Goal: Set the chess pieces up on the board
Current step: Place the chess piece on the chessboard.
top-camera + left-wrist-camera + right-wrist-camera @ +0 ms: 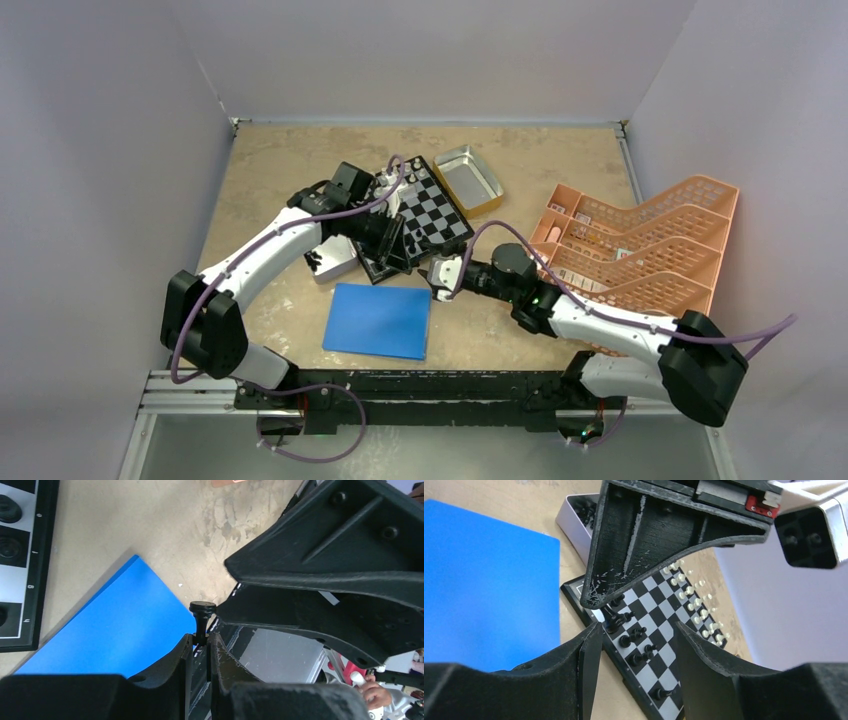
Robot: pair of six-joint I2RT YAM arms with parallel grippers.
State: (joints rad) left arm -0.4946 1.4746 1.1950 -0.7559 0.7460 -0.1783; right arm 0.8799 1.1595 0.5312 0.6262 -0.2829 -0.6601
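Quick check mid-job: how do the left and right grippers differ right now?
The left gripper has its jaws nearly together, pinching a tiny black chess piece; the right gripper has its jaws apart with nothing between them. The left gripper's camera looks onto the plain blue rectangular sheet, the right gripper's onto the black and silver chequered chessboard. Both have black fingers.

We think this is a robot lab, not a home. We see plain pale walls boxed round a tan table. Two robot arms are bolted to a metal rail at the near edge, and purple cables loop off them. A chess board, a blue sheet and an orange plastic rack are laid out on the table.
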